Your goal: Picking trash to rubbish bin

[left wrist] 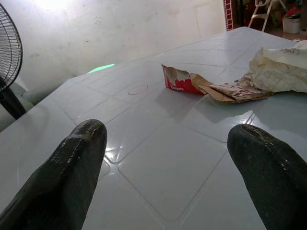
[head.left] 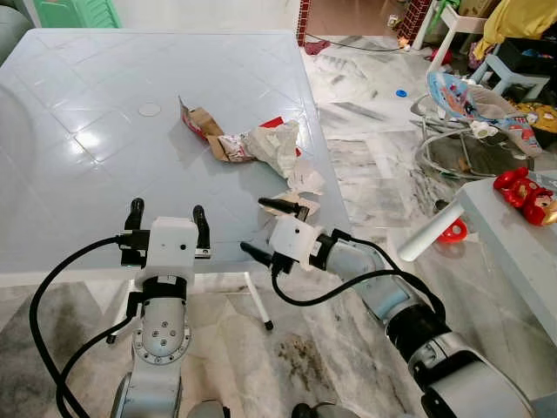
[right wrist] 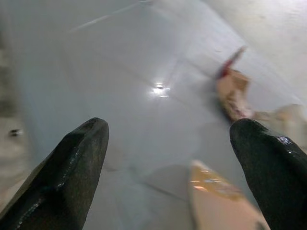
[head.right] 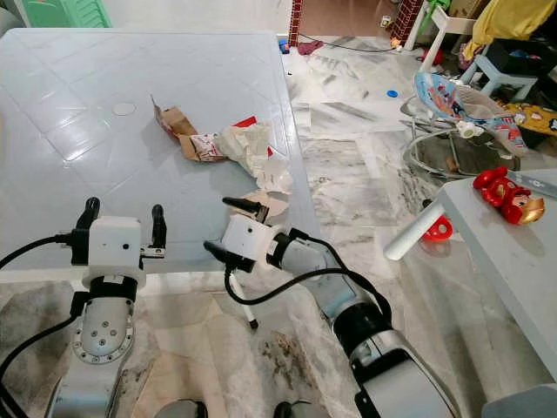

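Observation:
On the pale blue table (head.left: 104,174) lies a torn red and brown carton (head.left: 207,131), and beside it a crumpled white paper wrapper (head.left: 274,144). Smaller paper scraps (head.left: 303,181) lie nearer the table's right edge. My left gripper (head.left: 167,218) is open over the front edge and points at the carton (left wrist: 180,81), well short of it. At the front right corner my right gripper (head.left: 264,229) is open and turned sideways. A pale paper scrap (right wrist: 216,201) lies just ahead between its fingers.
To the right on the marble floor stand a baby bouncer (head.left: 470,104) and a white table (head.left: 513,252) with a red toy (head.left: 525,193) on it. A white tube (head.left: 431,231) juts toward my right arm. A fan (left wrist: 9,57) stands to the left of the table.

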Available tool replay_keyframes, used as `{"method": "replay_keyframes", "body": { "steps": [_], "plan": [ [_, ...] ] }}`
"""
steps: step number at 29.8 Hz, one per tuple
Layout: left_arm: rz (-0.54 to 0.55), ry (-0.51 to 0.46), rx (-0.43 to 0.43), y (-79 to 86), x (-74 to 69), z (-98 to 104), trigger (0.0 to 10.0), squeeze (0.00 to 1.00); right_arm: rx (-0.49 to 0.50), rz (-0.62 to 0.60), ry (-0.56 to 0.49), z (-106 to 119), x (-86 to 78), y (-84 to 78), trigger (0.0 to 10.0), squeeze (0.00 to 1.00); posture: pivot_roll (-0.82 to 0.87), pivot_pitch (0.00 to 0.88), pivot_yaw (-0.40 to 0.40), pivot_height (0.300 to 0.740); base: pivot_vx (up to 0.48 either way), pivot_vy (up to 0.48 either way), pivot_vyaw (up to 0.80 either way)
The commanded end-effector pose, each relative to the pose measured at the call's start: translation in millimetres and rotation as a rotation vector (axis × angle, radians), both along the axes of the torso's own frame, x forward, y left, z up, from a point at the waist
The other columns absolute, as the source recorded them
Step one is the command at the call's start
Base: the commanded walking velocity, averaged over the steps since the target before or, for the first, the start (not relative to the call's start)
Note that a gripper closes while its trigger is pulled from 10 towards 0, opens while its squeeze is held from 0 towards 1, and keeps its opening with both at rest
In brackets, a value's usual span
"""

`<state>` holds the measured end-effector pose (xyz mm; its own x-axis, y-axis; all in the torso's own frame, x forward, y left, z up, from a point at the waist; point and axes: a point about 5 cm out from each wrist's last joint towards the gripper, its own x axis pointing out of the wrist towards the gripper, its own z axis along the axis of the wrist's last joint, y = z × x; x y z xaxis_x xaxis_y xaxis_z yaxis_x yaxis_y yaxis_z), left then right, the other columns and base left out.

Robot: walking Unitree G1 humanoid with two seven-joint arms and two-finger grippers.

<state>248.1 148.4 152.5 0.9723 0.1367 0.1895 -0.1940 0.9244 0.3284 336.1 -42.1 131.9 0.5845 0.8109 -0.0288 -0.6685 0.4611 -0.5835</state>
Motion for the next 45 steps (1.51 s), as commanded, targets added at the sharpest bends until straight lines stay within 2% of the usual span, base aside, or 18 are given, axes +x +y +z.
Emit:
{"method": "replay_keyframes", "body": {
  "steps": [1,5,8,14,22,23,24,25,26,34,45],
  "plan": [
    [-0.018,0.002,-0.004,-2.8,-1.1,0,10.0,0.0,0.082,-0.098,0.02,9,12.5,-11.6,10.0,0.0,0.12,0.136,-0.105,0.74,0.0,0.0,0.0],
    [-0.019,0.001,-0.005,-3.1,-0.9,0,10.0,0.0,0.109,-0.167,0.069,8,20.0,-21.5,10.0,0.0,0.12,0.136,-0.105,0.74,0.0,0.0,0.0],
    [-0.02,0.002,-0.01,-4.1,-1.1,0,10.0,0.0,0.091,-0.235,0.145,-3,24.2,-33.3,10.0,0.0,0.11,0.138,-0.108,0.74,0.0,0.0,0.0],
    [-0.019,0.004,-0.016,-4.6,-1.8,-1,10.0,0.0,0.084,-0.26,0.229,-15,23.4,-35.0,10.0,0.0,0.12,0.139,-0.111,0.74,0.0,0.0,0.0],
    [-0.016,0.004,-0.016,-2.8,-2.0,-1,10.0,0.0,0.087,-0.282,0.278,-21,23.8,-33.1,10.0,0.0,0.12,0.139,-0.111,0.74,0.0,0.0,0.0],
    [-0.016,0.004,-0.016,-2.9,-2.0,0,10.0,0.0,0.091,-0.286,0.284,-22,24.0,-33.0,4.1,0.0,0.12,0.139,-0.111,0.74,0.0,0.0,0.0],
    [-0.015,0.004,-0.016,-2.9,-2.0,0,10.0,0.0,0.097,-0.291,0.294,-22,24.3,-32.8,2.4,0.0,0.12,0.139,-0.112,0.74,0.0,0.0,0.0],
    [-0.015,0.004,-0.016,-2.9,-2.0,0,10.0,0.0,0.097,-0.291,0.294,-22,24.3,-32.8,2.4,0.0,0.12,0.139,-0.112,0.74,0.0,0.0,0.0],
    [-0.015,0.004,-0.017,-2.9,-2.1,0,10.0,0.0,0.1,-0.292,0.297,-22,24.3,-32.6,0.0,0.0,0.12,0.137,-0.112,0.74,0.0,0.0,0.0],
    [-0.015,0.003,-0.018,-3.5,-1.9,-1,10.0,0.0,0.128,-0.307,0.309,-22,25.6,-31.0,0.0,0.0,0.12,0.136,-0.113,0.74,0.0,0.0,0.0],
    [-0.01,0.0,-0.019,-3.8,-1.3,0,10.0,0.0,0.162,-0.299,0.322,-20,24.7,-20.1,0.0,0.0,0.12,0.135,-0.118,0.74,0.0,0.0,0.0]
  ]
}}
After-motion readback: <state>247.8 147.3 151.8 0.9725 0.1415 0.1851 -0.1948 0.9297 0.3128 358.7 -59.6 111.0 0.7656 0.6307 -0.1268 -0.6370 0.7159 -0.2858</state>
